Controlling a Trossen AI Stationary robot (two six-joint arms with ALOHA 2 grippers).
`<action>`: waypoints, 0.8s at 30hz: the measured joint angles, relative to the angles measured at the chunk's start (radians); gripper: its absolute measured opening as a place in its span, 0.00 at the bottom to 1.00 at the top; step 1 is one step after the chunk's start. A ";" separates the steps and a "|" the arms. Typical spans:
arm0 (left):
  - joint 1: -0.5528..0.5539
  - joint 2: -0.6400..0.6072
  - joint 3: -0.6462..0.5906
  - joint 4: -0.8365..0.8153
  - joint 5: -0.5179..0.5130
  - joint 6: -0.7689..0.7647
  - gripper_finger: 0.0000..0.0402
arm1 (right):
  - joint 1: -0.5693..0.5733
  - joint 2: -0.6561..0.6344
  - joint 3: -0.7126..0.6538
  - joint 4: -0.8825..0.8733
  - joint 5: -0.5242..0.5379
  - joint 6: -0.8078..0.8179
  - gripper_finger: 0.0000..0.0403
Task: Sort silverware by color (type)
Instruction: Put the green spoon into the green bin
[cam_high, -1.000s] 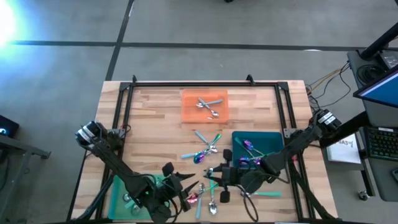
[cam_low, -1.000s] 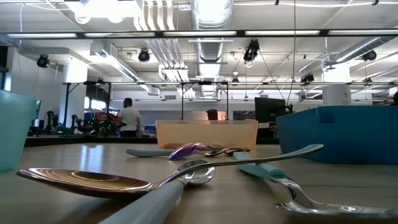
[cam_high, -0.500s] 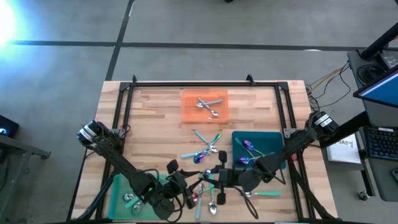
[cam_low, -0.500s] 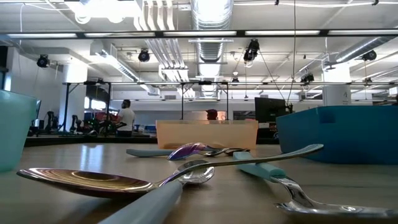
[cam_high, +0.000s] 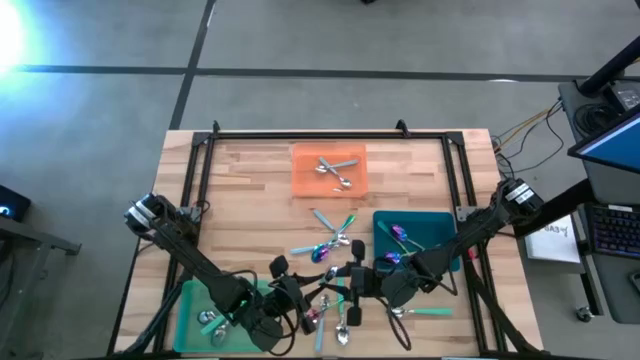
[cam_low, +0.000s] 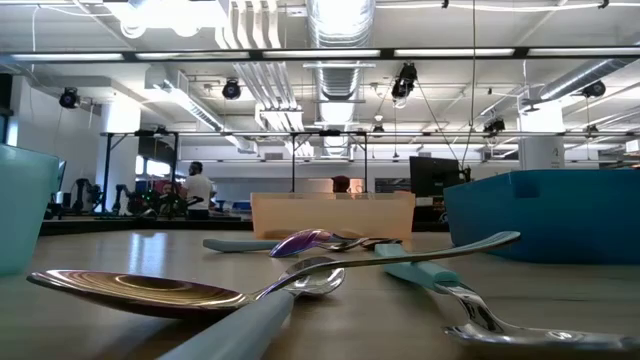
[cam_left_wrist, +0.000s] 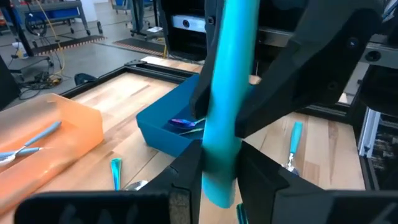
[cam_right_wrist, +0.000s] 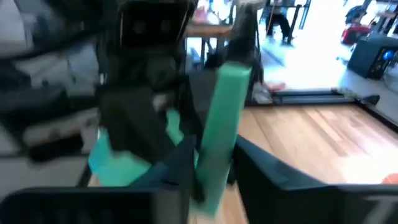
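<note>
Left gripper (cam_left_wrist: 214, 177) raised at table's near edge, fingers clamped on teal-handled utensil (cam_left_wrist: 227, 93). Right gripper (cam_right_wrist: 211, 165) facing it, fingers pinching same handle (cam_right_wrist: 221, 118), seen green here. Loose silverware pile (cam_high: 335, 245) at 12 o'clock from both grippers. Orange tray (cam_high: 329, 170) beyond; blue tray (cam_high: 440, 228) at 2 o'clock; green tray (cam_high: 190, 305) at 9 o'clock.

bare wood (cam_high: 250, 190) left of orange tray (cam_high: 328, 170), both grippers crowding the front spoon pile (cam_high: 335, 310)

Three trays (cam_high: 329, 172) — orange, teal, green (silverware (cam_high: 333, 247) too tangled to count).
</note>
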 joint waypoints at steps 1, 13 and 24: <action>0.000 -0.001 0.000 -0.011 -0.003 0.000 0.14 | 0.001 -0.008 0.000 -0.027 -0.001 0.003 0.27; -0.036 -0.059 0.000 -0.191 0.074 -0.099 0.06 | 0.037 -0.152 0.000 -0.461 -0.099 0.361 0.56; -0.174 -0.169 0.000 -0.710 0.578 -0.688 0.06 | 0.129 -0.151 0.000 -0.903 -0.481 0.892 0.50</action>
